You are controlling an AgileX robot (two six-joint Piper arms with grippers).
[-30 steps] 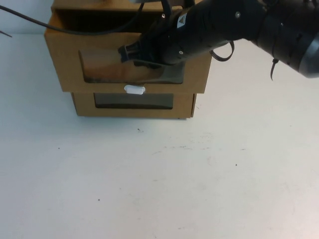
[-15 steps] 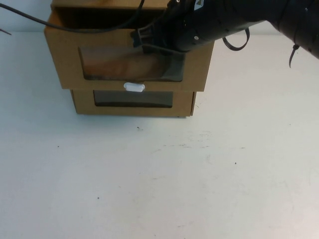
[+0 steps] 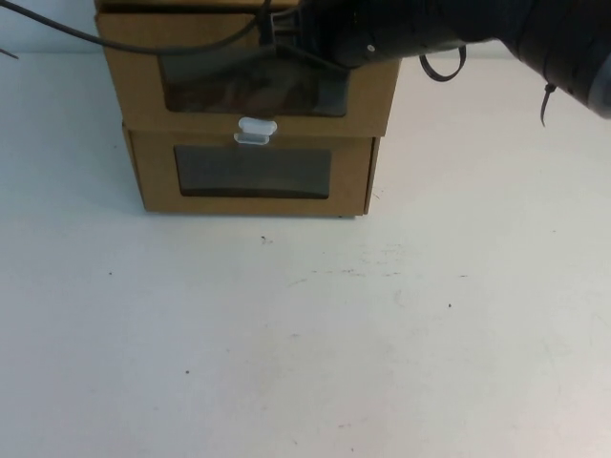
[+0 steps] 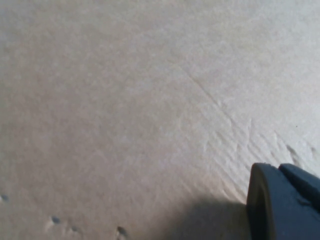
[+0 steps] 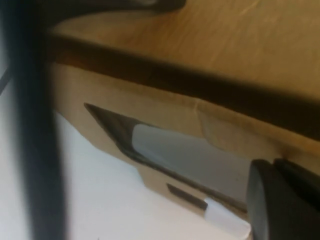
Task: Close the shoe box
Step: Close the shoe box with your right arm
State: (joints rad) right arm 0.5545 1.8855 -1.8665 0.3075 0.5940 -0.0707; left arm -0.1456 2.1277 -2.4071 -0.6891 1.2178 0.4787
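The shoe box [image 3: 134, 86] is the upper of two stacked brown cardboard boxes at the far middle of the table. Its drawer front has a wide clear window [image 3: 253, 95] with a small white pull tab [image 3: 256, 129] below it. The front stands about flush with the box beneath. My right gripper [image 3: 284, 33] rests against the top of that front, its black arm reaching in from the right. The right wrist view shows one dark finger [image 5: 280, 200] beside the window [image 5: 190, 155] and tab [image 5: 227, 222]. My left gripper is outside the high view; its wrist view shows one finger [image 4: 280, 200] over a plain pale surface.
The lower brown box [image 3: 153, 186] with its own window [image 3: 253, 172] sits under the shoe box. A black cable [image 3: 57, 27] runs across the upper left. The white table [image 3: 305, 334] stretches in front of the boxes.
The shoe box's drawer front has slid back, away from me, from well pulled out to about flush with the lower box. My right arm has moved back with it.
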